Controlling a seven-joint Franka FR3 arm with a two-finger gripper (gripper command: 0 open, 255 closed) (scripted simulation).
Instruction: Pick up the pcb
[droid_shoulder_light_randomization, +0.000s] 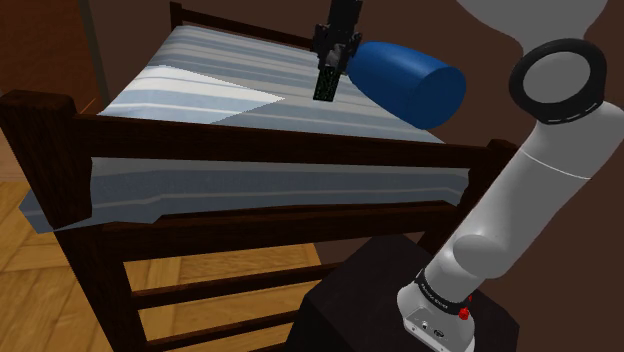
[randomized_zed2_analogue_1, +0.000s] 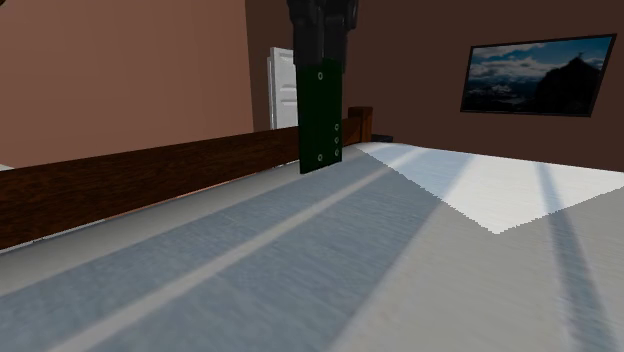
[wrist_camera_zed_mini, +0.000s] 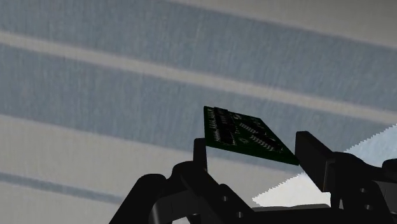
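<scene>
A dark green pcb (droid_shoulder_light_randomization: 326, 83) hangs upright, its upper end clamped between the fingers of the black hand (droid_shoulder_light_randomization: 331, 62), over the striped bedcover (droid_shoulder_light_randomization: 250, 90) of a dark wooden bed (droid_shoulder_light_randomization: 60, 140), near a blue bolster (droid_shoulder_light_randomization: 410, 82). Thin, stiff and light, the board probably tolerates little squeeze and could pivot, so a hold across its bare edges, clear of the components, looks safest
</scene>
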